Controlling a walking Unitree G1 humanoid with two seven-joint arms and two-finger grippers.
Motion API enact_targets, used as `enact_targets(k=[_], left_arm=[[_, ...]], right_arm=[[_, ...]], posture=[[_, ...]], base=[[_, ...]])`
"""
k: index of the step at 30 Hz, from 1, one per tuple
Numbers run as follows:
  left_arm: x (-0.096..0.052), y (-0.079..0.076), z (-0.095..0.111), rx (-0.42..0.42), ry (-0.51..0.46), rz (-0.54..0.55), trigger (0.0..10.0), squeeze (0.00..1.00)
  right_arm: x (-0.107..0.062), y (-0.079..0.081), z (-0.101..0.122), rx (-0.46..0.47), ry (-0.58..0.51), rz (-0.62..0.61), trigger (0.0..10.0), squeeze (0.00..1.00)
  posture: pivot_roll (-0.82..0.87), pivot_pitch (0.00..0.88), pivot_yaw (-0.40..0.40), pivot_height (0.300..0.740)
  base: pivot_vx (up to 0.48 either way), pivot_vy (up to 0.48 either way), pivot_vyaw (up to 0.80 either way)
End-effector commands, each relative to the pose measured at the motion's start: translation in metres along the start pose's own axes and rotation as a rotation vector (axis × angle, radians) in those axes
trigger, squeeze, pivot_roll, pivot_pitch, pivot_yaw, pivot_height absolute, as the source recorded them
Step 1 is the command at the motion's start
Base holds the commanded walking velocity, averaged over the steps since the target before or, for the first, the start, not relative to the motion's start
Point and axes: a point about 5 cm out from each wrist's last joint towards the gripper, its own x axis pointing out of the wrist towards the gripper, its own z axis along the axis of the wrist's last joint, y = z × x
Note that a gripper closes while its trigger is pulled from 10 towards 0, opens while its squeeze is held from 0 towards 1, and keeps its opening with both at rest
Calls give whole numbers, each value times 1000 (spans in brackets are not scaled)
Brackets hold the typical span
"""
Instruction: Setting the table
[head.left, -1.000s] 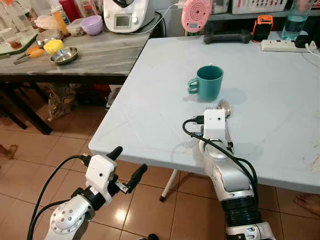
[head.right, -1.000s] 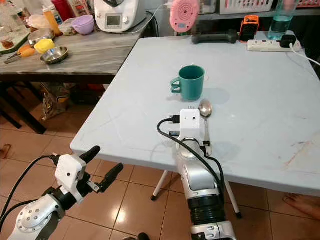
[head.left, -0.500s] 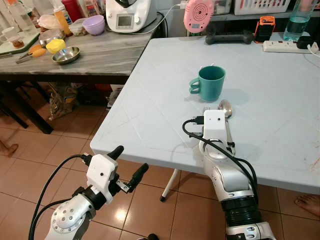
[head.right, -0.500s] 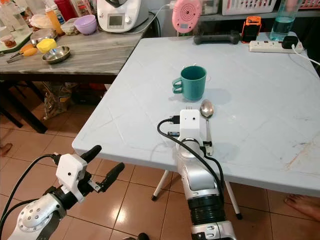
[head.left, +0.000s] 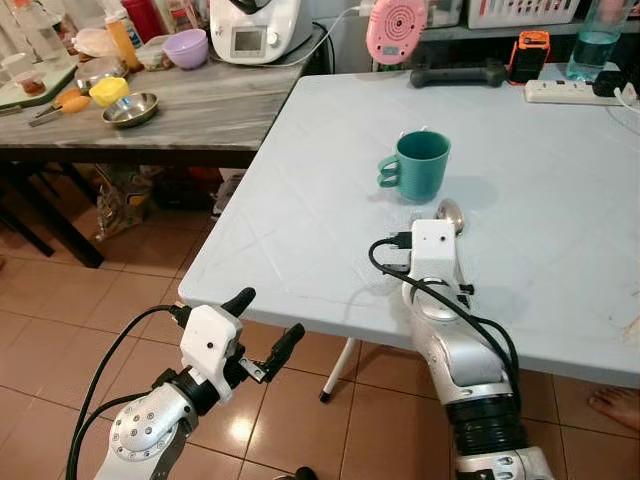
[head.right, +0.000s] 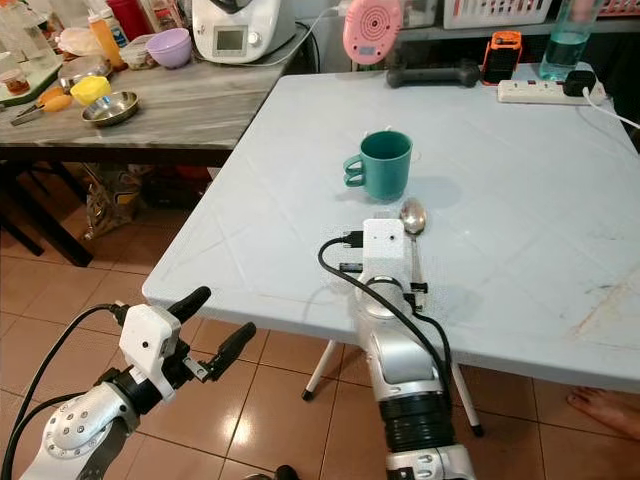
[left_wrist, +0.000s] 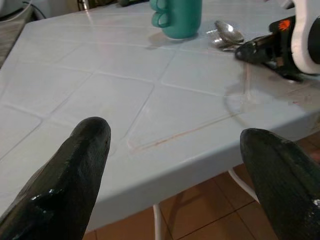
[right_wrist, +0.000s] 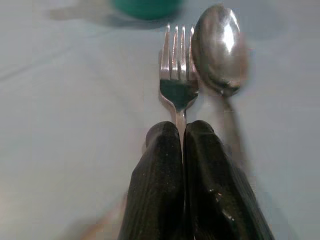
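Left eye view: the right gripper (head.left: 436, 226) sits mid-frame on the worktop (head.left: 300, 180), below the green mug (head.left: 420, 165).

Right wrist view: its jaws are pinched on the fork (right_wrist: 177, 82) beside the spoon (right_wrist: 220, 50), so picking up the fork; next, lift.

Left wrist view: the left gripper (left_wrist: 175, 165) is spread wide and idle.

Right arm reaches up from the lower centre of the head view, wrist flat and low, white camera block on top. The right gripper (right_wrist: 181, 145) has its two black fingers pressed together, and a thin handle seems pinched between them, though that's hard to confirm. Lower left, the left gripper (head.left: 268, 330) hangs forward, fingers (left_wrist: 75, 175) spread wide apart.
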Motion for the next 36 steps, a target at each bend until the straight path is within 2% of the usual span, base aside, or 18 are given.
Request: enact_targets(k=[1,8,9,11,12,13,14,15,16,17,18,24,25,27,32,36], left_arm=[[-2,2,-3,0,8,7,10000,0],[1,6,-4,2,3,44,10000,0],[1,7,-4,2,1,58,10000,0],[2,8,-4,3,0,66,10000,0],[3,9,-4,2,-3,79,10000,0],[4,11,-4,0,-9,98,10000,0],[5,11,-4,-1,-12,108,10000,0],[5,12,-4,-1,-14,114,10000,0],[6,12,-5,0,-14,119,10000,0],[6,12,-5,3,-13,125,10000,0],[6,12,-5,4,-14,133,10000,0],[7,19,-3,18,-35,199,10000,0],[7,24,-2,19,-36,247,10000,0],[7,27,-2,15,-40,286,10000,0],[6,43,-2,13,-51,467,10000,0],[8,46,-2,3,-56,524,10000,0]], right_arm=[[-2,-1,1,6,-13,-5,0,0],[0,-6,4,21,-42,-1,0,0],[0,-5,7,43,-62,17,431,0],[-1,-5,10,59,-75,28,431,0],[-2,-4,15,65,-99,36,784,0],[-4,-2,24,98,-148,74,1725,0],[-6,1,30,111,-179,107,3451,0],[-7,2,33,119,-199,129,3451,0],[-8,3,36,113,-219,137,4627,0],[-9,4,38,103,-234,138,4627,0],[-13,10,46,126,-281,231,10000,0],[-22,12,60,91,-385,279,10000,0],[-24,12,61,77,-409,294,10000,0],[-26,12,60,54,-429,302,10000,0],[-34,7,53,-9,-480,334,10000,0],[-37,1,49,-57,-505,313,10000,0]], posture=[[-226,120,153,740],[-229,119,151,740],[-229,119,151,740],[-229,119,151,740],[-229,119,151,740],[-229,119,151,740],[-234,112,150,740],[-234,112,150,740],[-234,112,150,740],[-234,112,150,740],[-234,109,148,740],[-226,107,140,740],[-226,105,139,740],[-226,103,139,740],[-229,100,135,740],[-230,102,131,740]], base=[[0,0,0],[0,0,0],[0,0,0],[0,0,0],[0,0,0],[0,0,0],[0,0,0],[0,0,0],[0,0,0],[0,0,0],[0,0,0],[0,0,0],[0,0,0],[0,0,0],[0,0,0],[0,0,0]])
